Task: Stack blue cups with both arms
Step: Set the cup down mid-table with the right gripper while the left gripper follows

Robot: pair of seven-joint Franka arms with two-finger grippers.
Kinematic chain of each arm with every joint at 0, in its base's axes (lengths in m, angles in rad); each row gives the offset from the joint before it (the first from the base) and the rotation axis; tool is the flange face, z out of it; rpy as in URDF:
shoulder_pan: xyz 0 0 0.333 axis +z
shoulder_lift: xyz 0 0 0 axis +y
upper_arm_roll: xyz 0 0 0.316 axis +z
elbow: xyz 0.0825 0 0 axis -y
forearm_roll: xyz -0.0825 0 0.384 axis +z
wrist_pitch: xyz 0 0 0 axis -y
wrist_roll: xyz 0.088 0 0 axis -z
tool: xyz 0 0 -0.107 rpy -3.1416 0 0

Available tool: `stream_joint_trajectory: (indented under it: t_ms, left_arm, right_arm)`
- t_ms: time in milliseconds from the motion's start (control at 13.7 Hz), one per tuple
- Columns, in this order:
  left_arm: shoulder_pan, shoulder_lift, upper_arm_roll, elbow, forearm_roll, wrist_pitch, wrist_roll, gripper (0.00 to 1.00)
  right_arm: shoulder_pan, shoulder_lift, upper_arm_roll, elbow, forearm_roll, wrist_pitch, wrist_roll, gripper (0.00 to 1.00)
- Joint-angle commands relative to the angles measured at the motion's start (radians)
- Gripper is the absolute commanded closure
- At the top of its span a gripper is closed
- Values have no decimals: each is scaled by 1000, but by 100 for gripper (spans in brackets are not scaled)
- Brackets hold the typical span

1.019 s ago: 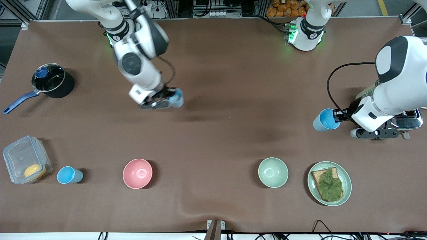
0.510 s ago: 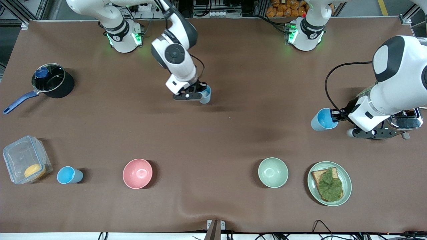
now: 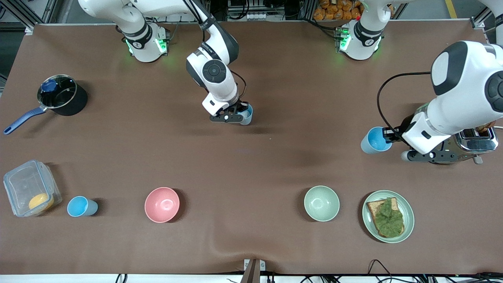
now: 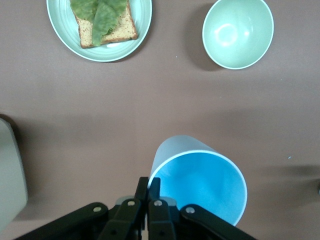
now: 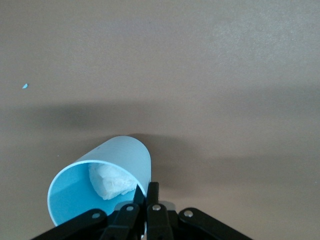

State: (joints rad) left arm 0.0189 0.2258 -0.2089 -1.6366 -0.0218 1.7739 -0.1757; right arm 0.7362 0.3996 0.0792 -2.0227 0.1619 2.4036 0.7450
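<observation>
Gripping blue cup rim: right gripper, cup half hidden | left gripper pinching second cup

A robotics lab staged as a mock kitchen: two white arms bolted along a brown-covered tabletop, cables and aluminium framing at its edges, with a saucepan, toaster and bowls set out.

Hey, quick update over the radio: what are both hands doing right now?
Left hand shut on a blue cup's rim. Right hand shut on another cup, something white inside. Third cup waits beside the container.
</observation>
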Motion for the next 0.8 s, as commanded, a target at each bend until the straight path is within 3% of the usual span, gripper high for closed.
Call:
stream_joint_trajectory:
  t_ms: [0, 73, 218, 437, 510, 583, 728]
  left_arm:
    - [-22, 3, -3, 18, -17, -17, -39, 100]
    - [-23, 3, -4, 18, -17, -17, -48, 100]
    - [-31, 3, -9, 18, -17, -17, -65, 100]
    - [-33, 4, -33, 20, -15, -17, -103, 100]
    - [-33, 4, -41, 20, -15, -17, -122, 100]
    - [-37, 6, -46, 20, -15, -17, -142, 100]
    - [-68, 12, -50, 20, -15, -16, -204, 100]
  right_arm:
    - [14, 10, -10, 22, 19, -12, 20, 82]
    - [11, 8, -10, 24, 19, -18, 20, 57]
    - [-1, 4, -10, 41, 19, -41, 16, 37]
    - [-47, -1, -18, 200, 18, -281, 13, 20]
    - [-85, -5, -18, 278, 13, -405, 10, 5]
    - [-125, -8, -19, 361, 5, -511, 4, 0]
    - [-178, -21, -18, 436, -42, -583, -41, 0]
